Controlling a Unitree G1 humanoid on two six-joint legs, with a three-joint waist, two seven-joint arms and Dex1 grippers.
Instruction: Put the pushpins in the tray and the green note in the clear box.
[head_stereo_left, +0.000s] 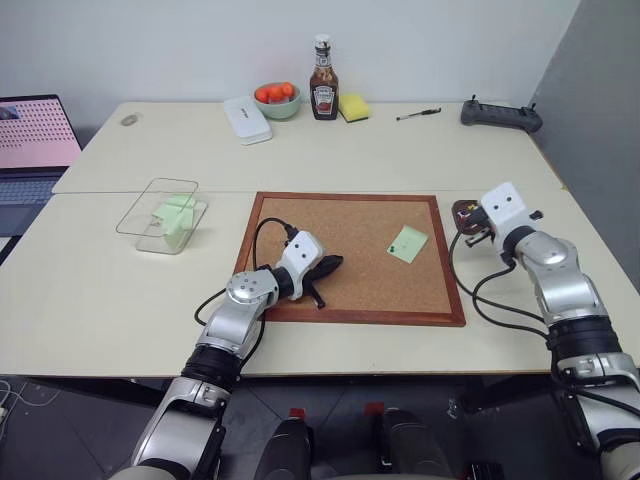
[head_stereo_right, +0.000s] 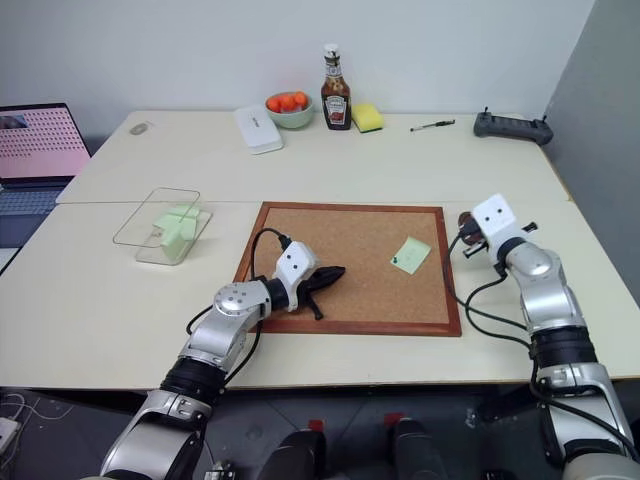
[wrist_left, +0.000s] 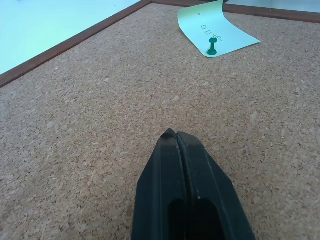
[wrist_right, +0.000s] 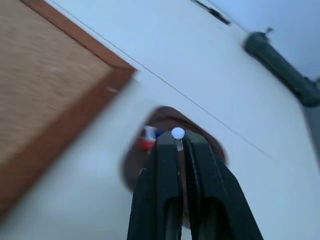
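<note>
The green note (head_stereo_left: 408, 243) lies on the right part of the corkboard (head_stereo_left: 300, 215), pinned by a green pushpin (wrist_left: 212, 46). My left gripper (head_stereo_left: 330, 265) rests shut and empty on the cork left of the note. The dark brown tray (wrist_right: 131, 161) sits on the table just right of the board. Over it hovers my right gripper (wrist_right: 179, 140), shut on a white-headed pushpin (wrist_right: 177, 133). A red pushpin (wrist_right: 147, 144) lies inside the tray. The clear box (head_stereo_left: 135, 222) stands at the left with pale green notes in it.
Along the back edge are a white case (head_stereo_left: 246, 119), a bowl of fruit (head_stereo_left: 277, 99), a ketchup bottle (head_stereo_left: 323, 82), a yellow sponge (head_stereo_left: 353, 107), a pen (head_stereo_left: 418, 114) and a black controller (head_stereo_left: 500, 115). A laptop (head_stereo_left: 32, 140) sits at far left.
</note>
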